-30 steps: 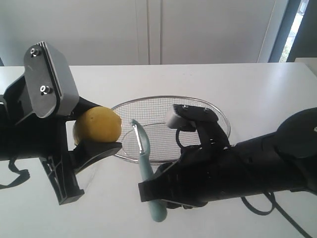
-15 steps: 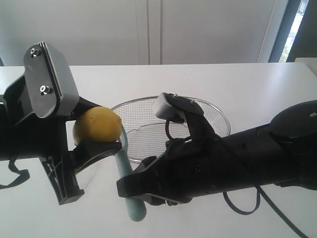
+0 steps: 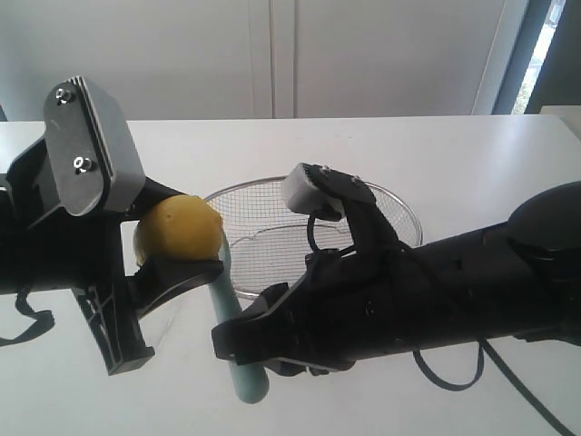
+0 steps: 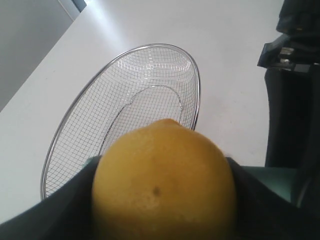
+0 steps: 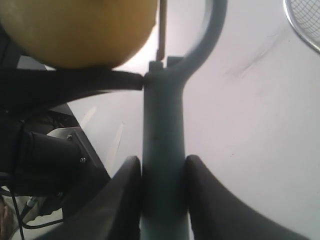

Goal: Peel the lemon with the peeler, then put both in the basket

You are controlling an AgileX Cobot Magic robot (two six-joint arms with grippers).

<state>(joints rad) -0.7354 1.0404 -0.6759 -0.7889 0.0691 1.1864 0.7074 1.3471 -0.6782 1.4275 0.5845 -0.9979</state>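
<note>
White bench [image 3: 381, 154], pale wall [image 3: 182, 54] behind. Jaws of left gripper [image 3: 174, 236], part open, clamped lemon [image 4: 162, 185]; jaws of right gripper [image 5: 162, 167] gripped peeler [image 5: 163, 115] handle, blade beside lemon.

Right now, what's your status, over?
Left jaws clamp the lemon. Right jaws grip the peeler, head by the lemon. Basket behind, nothing blocking seen.

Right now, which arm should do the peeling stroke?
Right. The right gripper holds the peeler by its handle, head at the lemon; the left gripper is clamped on the lemon and only needs to steady it.
</note>
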